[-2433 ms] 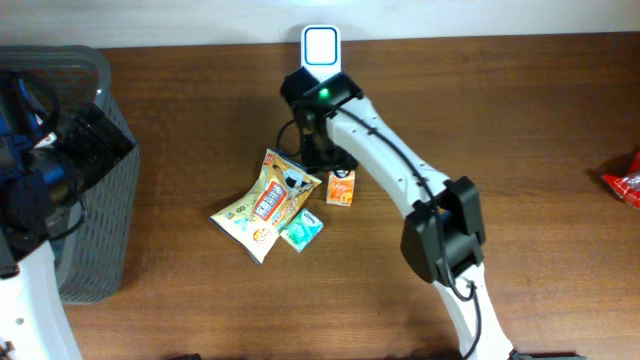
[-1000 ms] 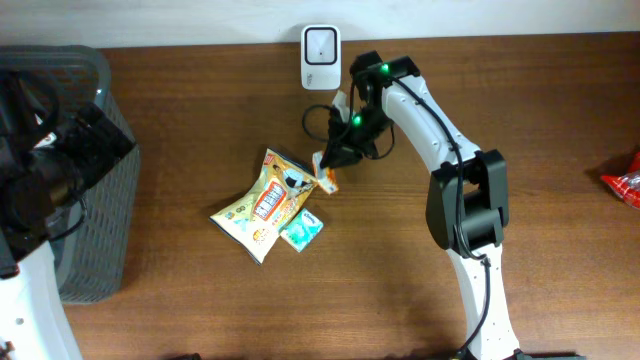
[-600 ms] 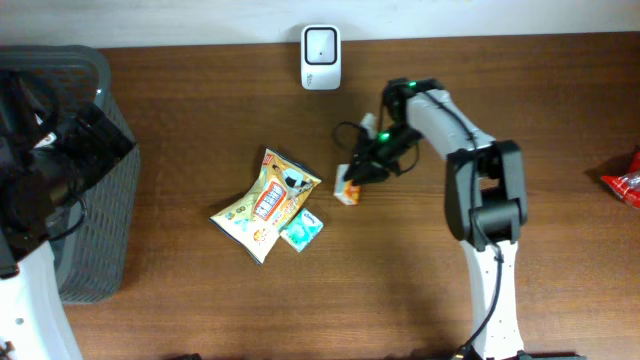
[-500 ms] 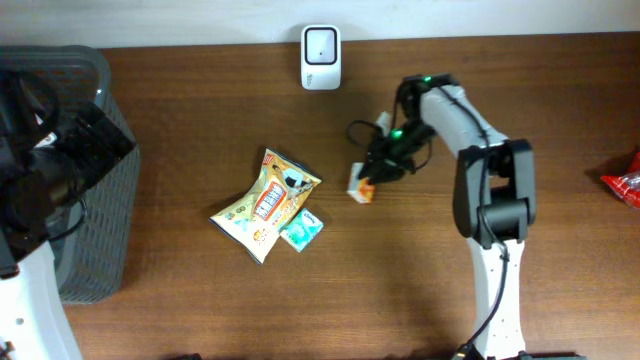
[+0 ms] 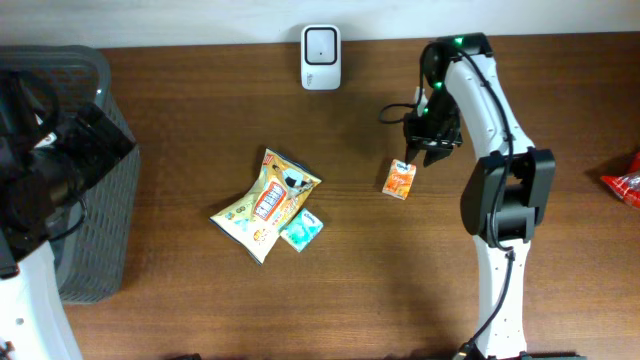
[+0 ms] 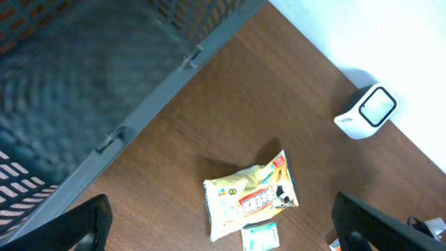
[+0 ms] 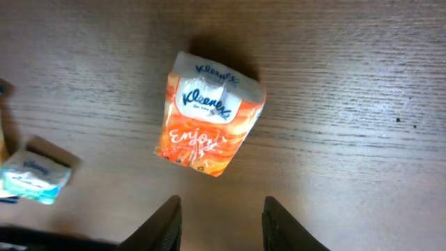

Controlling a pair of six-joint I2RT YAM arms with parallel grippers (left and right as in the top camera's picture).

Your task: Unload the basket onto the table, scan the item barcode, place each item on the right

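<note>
Counted on the brown table [image 5: 200, 110], four packets: one orange tissue pack [image 5: 399, 179], one yellow snack bag [image 5: 267, 203], one small teal pack [image 5: 301, 229] touching the bag's lower right edge, and one red packet [image 5: 624, 186] cut off at the far right edge. Also one white scanner [image 5: 321, 44] upright at the back edge, and one grey basket [image 5: 100, 230] at the left. Readable on the orange tissue pack: "Kleenex" twice in blue on the white upper part, and "Enjoy" in white script on the orange part. Print on the yellow snack bag and the small teal pack too small to read. As for the orange tissue pack's place: flat and free on the wood, in front of the white scanner and off to its right, well apart from it, and apart from the yellow snack bag too. For the right claw [image 5: 428, 150]: hanging just beside the pack's upper corner, parted partway, both fingers [image 7: 166, 224] clear of the pack, nothing between them. For the left claw [image 6: 219, 223]: above the grey basket, spread to its widest, holding nothing.
</note>
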